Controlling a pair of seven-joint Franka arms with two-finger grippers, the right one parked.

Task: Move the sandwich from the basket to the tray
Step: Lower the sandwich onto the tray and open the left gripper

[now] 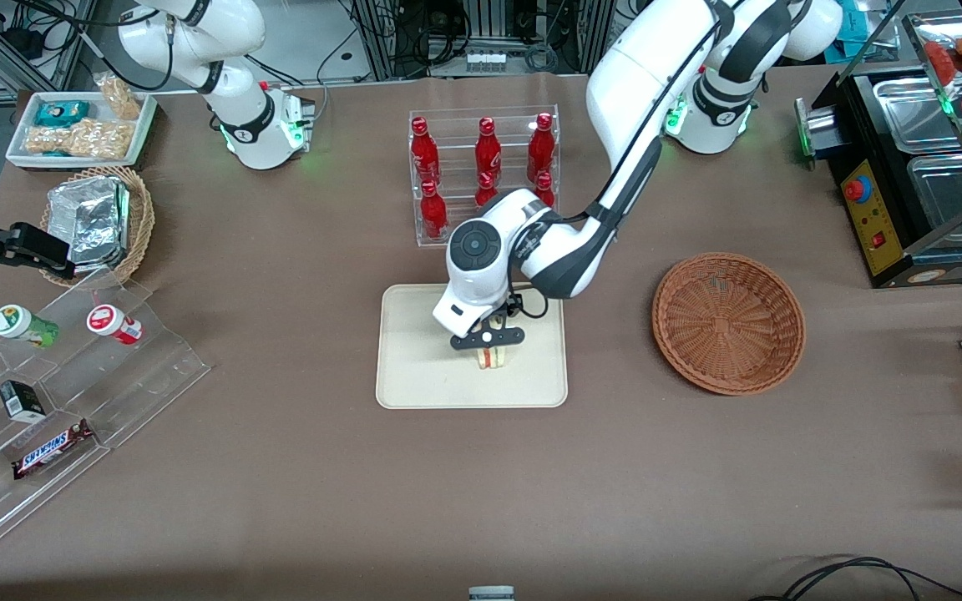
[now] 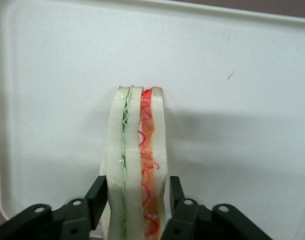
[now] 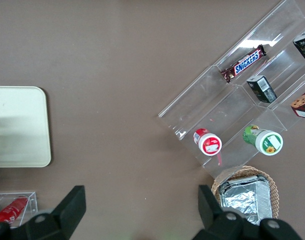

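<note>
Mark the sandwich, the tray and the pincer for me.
sandwich [image 2: 137, 165]: left wrist view, on its bread-and-filling edge.
tray [image 1: 414, 367]: front view, on bare surface beside the sandwich.
pincer [image 2: 136, 207]: left wrist view, midway between fingertips, shut on the sandwich over the tray.

Sandwich [image 2: 137, 165] white w/ green + red-orange layers – tray [image 1: 414, 367] cream – basket [image 1: 728, 322] reddish-brown weave – black hand [image 2: 135, 210].
</note>
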